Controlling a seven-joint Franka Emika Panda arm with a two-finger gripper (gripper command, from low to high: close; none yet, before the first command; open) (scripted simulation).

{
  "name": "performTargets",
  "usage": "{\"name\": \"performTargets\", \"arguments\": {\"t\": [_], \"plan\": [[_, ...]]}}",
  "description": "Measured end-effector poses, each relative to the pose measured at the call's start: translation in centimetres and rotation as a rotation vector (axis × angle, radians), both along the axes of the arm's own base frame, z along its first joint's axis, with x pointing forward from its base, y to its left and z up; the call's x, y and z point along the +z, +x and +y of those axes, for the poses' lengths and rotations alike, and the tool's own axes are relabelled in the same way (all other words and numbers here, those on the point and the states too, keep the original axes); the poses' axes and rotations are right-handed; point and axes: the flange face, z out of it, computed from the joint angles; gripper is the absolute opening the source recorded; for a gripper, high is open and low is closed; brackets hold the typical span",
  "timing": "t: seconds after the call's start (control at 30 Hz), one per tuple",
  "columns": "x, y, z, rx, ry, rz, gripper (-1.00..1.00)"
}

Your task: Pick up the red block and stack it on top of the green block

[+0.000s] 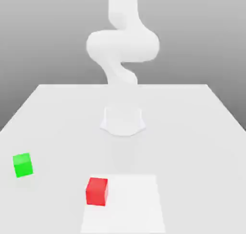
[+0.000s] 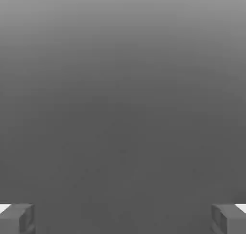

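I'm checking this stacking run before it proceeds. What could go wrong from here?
1. The red block sits roughly square to the table, but the open gripper, if turned, may close on its corners and twist it.
2. The green block lies toward the exterior view's left; a nudge during placement could shift it.

Open table [image 1: 192, 132] all around red block [image 1: 96, 191]; green block [image 1: 22, 165] well apart, nothing between.

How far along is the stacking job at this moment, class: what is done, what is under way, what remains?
Done: nothing yet. The red block and green block both sit apart on the table, with green toward the exterior view's left. Under way: the gripper is open with nothing between its fingers. Left: grasping the red block, lifting it and placing it on the green one.
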Motion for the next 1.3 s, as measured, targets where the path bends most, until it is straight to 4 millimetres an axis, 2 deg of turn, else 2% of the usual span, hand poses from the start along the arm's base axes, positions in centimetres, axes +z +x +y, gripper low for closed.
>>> {"name": "performTargets", "arguments": {"t": [0.07,0.17,0.33,0.5,0.63,0.7,0.87,0.9,1.13,1.3], "plan": [[-4.6,2.6,-0.7,-0.011,0.001,0.075,0.0],[-11.4,5.2,-1.8,-0.026,0.004,0.18,0.0],[-22.8,7.0,-3.5,-0.051,0.012,0.351,0.0],[-33.9,5.8,-5.0,-0.074,0.026,0.523,0.0],[-42.1,2.9,-6.0,-0.096,0.041,0.659,0.0],[-45.2,1.9,-6.1,-0.1,0.046,0.701,0.0],[-50.7,1.5,-6.1,-0.099,0.046,0.714,0.0],[-51.4,1.4,-6.1,-0.099,0.046,0.714,-1.0],[-51.4,1.4,-6.1,-0.1,0.046,0.715,-1.0],[-46.9,1.5,-6.1,-0.099,0.046,0.715,-1.0]]}}
